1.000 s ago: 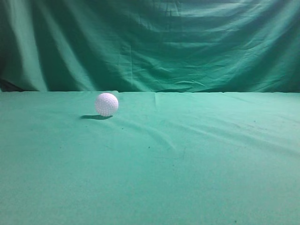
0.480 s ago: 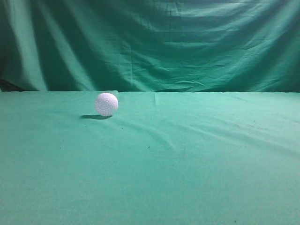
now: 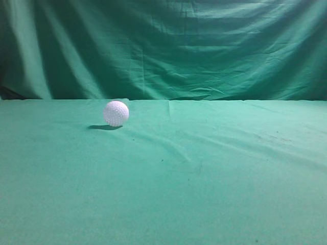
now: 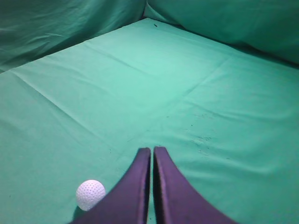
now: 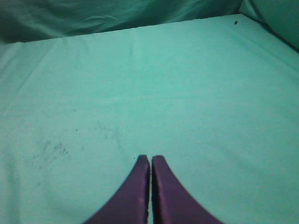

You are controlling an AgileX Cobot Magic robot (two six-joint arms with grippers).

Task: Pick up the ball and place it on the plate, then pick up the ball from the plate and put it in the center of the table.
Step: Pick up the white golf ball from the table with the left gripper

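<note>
A white dimpled ball [image 3: 116,113] rests on the green cloth-covered table [image 3: 204,178], at the back left in the exterior view. It also shows in the left wrist view [image 4: 90,194], low and to the left of my left gripper [image 4: 152,150], which is shut and empty above the cloth. My right gripper [image 5: 150,158] is shut and empty over bare cloth. Neither gripper shows in the exterior view. No plate is in view in any frame.
A green cloth backdrop [image 3: 163,46] hangs behind the table and along its sides. The cloth on the table has shallow creases [image 3: 173,145] and small dark specks [image 5: 56,147].
</note>
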